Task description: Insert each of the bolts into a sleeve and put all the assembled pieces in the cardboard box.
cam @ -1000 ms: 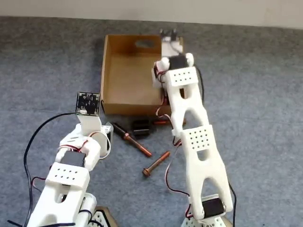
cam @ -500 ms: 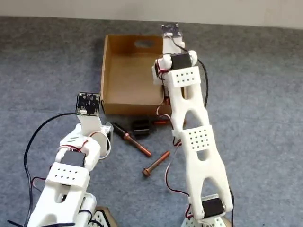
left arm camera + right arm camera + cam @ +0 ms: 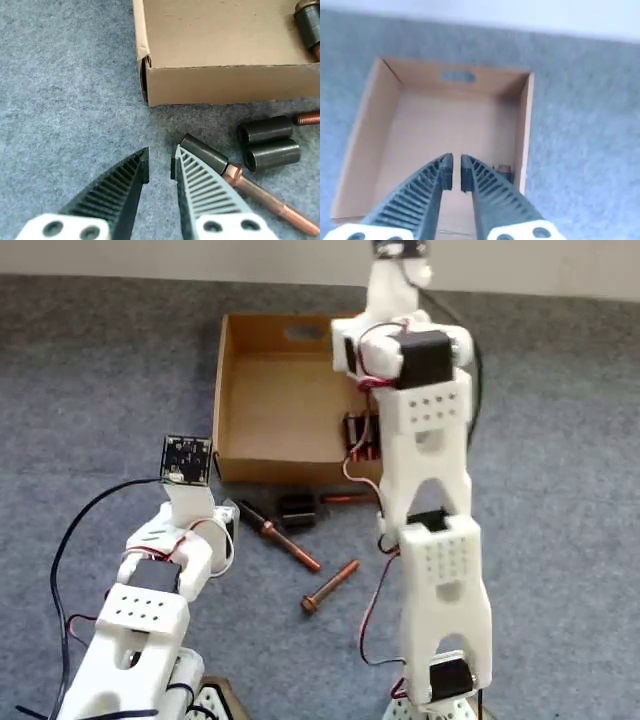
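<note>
The cardboard box (image 3: 275, 405) stands at the back of the carpet. My right gripper (image 3: 456, 172) hangs above the box's inside (image 3: 445, 125), shut and empty. Two assembled bolts and sleeves lie by the box's right wall, also seen as sleeved bolts (image 3: 307, 25). My left gripper (image 3: 160, 160) is low over the carpet in front of the box, open by a small gap, holding nothing. Its one finger (image 3: 200, 187) rests beside a black sleeve (image 3: 205, 152) fitted on a copper bolt (image 3: 270, 200). Two loose sleeves (image 3: 270, 142) lie nearby, with another bolt (image 3: 307, 118) to the right of them.
A third copper bolt (image 3: 330, 587) lies loose on the grey carpet between the two arms. The right arm (image 3: 425, 420) stands tall over the box's right edge. Open carpet stretches left of the box.
The right arm has lifted up and back out of the box, rising toward the far edge. The left arm and the parts on the carpet have stayed put.
</note>
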Available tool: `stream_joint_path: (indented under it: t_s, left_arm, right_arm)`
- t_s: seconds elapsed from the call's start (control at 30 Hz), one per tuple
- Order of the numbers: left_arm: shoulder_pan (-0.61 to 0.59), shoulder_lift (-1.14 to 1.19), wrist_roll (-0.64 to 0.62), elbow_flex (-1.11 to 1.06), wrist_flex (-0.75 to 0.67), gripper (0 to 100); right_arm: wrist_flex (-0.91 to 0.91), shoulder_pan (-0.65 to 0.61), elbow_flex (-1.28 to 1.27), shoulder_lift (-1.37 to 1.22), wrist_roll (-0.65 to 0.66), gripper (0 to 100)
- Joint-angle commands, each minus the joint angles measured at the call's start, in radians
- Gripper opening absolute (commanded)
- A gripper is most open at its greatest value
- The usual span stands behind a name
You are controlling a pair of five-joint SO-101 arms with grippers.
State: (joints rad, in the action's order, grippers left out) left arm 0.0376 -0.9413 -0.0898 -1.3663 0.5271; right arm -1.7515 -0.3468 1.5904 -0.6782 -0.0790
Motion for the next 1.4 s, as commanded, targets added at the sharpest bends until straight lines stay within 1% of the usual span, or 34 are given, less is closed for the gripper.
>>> stream_joint_path:
  t_s: [0.0,0.13,0.3,0.4,0.47,0.57,0.63,0.7,0.83,0.9,1.0,1.07,1.37]
  left_arm:
    - [0.012,-0.024,-0.003,0.004,-0.020,10]
    - [0.012,-0.024,-0.003,0.004,-0.020,10]
    - [0.012,-0.024,-0.003,0.004,-0.020,10]
    - [0.002,-0.024,-0.003,0.007,-0.020,10]
    - [-0.047,-0.024,-0.003,0.015,-0.020,10]
    - [-0.145,-0.024,-0.009,0.038,-0.020,10]
    - [-0.206,-0.024,-0.011,0.048,-0.020,10]
    - [-0.243,-0.024,-0.025,0.050,-0.020,10]
    - [-0.294,-0.024,-0.123,0.050,-0.023,10]
    - [-0.328,-0.024,-0.155,0.044,-0.049,10]
    - [-0.377,-0.016,-0.206,0.042,-0.068,10]
    - [-0.383,-0.016,-0.219,0.042,-0.068,10]
    - [-0.380,-0.016,-0.218,0.042,-0.069,10]
  right_arm:
    - [-0.018,-0.018,-0.291,0.292,-0.011,2.9]
    - [0.007,-0.044,-0.835,0.602,-0.006,2.9]
    - [0.246,-0.048,-1.494,0.852,-0.003,2.7]
    - [0.418,-0.116,-1.831,1.024,0.005,2.7]
    - [0.535,-0.182,-2.017,1.130,0.037,3.0]
    - [0.687,-0.254,-2.224,1.228,0.052,3.2]
    - [0.751,-0.282,-2.290,1.236,0.052,4.8]
    - [0.796,-0.302,-2.322,1.213,0.051,10.1]
    - [0.862,-0.338,-2.328,1.104,0.051,20.0]
    - [0.903,-0.355,-2.327,1.041,0.048,20.5]
    - [0.964,-0.366,-2.327,0.958,-0.038,20.5]
    - [1.000,-0.366,-2.324,0.918,-0.074,20.5]
    - [1.007,-0.366,-2.184,0.786,-0.083,20.5]
